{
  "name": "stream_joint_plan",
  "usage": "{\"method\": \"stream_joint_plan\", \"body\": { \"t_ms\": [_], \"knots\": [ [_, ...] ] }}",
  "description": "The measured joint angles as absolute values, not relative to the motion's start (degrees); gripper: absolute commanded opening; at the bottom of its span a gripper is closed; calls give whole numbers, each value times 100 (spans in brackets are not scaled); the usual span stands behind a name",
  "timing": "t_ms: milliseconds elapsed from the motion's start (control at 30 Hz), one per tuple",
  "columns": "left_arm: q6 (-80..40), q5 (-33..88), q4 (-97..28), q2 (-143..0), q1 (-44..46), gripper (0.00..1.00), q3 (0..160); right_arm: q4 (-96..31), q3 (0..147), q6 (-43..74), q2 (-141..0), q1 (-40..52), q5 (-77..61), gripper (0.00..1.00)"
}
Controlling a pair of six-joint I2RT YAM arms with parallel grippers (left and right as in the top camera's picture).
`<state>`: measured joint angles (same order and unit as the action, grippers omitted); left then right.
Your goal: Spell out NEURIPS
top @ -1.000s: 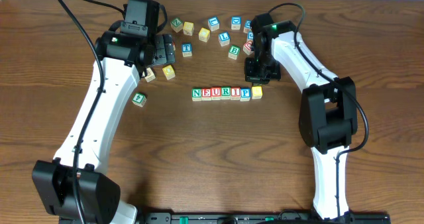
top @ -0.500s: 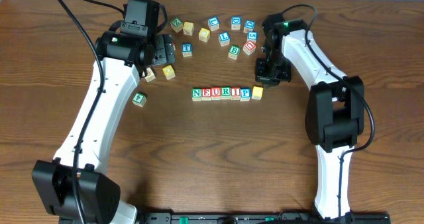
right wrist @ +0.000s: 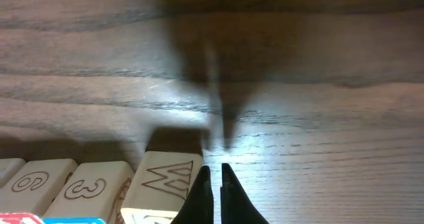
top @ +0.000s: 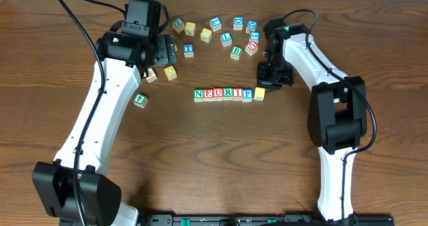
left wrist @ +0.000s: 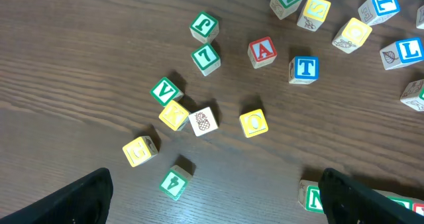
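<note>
A row of cubes reads N (top: 198, 93), E (top: 208, 93), U (top: 218, 93), R (top: 227, 93), I (top: 237, 93), P (top: 247, 93). A yellow-faced cube (top: 259, 92) sits at its right end, slightly askew; I cannot read its top letter. In the right wrist view this end cube (right wrist: 165, 177) shows an engraved side. My right gripper (right wrist: 214, 168) is shut and empty, its tips close by that cube's right side; from above it (top: 269, 80) hangs just behind and to the right of the row's end. My left gripper (left wrist: 213, 184) is wide open and empty, high over loose cubes.
Loose cubes lie scattered behind the row: T (top: 189, 49), L (top: 226, 39), B (top: 236, 51), a red-lettered one (top: 251, 47), one alone at the left (top: 140, 99). Under the left wrist lie A (left wrist: 262, 51), V (left wrist: 165, 90) and a green 4 (left wrist: 174, 182).
The right arm swung to the right, carrying its shut gripper from behind the P toward the yellow cube's end. The row and the left arm have not moved.
</note>
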<state>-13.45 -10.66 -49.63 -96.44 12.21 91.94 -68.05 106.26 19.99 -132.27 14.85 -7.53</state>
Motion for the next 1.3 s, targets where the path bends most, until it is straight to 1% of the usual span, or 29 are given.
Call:
{"method": "stream_joint_plan", "body": {
  "t_ms": [167,267,533,667,867,1067,1300],
  "knots": [
    [-1345,-1066,-4963,-9644,1221,98,9196,-6713,10626,2014,-13227,1643,-773,2],
    [-1345,-1068,-4963,-9644,1219,97,9196,-6683,10626,2040,-13227,1717,-775,1],
    [-1345,-1066,-4963,-9644,1221,97,9196,-6685,10626,2038,-13192,1717,-766,2],
    [-1345,-1066,-4963,-9644,1219,98,9194,-6722,10626,2034,-12927,1717,-694,3],
    [-1345,-1068,-4963,-9644,1221,98,9194,-7013,10656,2032,-12046,1752,-639,2],
    [-1345,-1066,-4960,-9644,1219,97,9194,-7260,10591,2032,-11920,2196,-622,1],
    [-1345,-1066,-4960,-9644,1221,98,9196,-7266,10230,2102,-11920,2663,-576,1]
  ]
}}
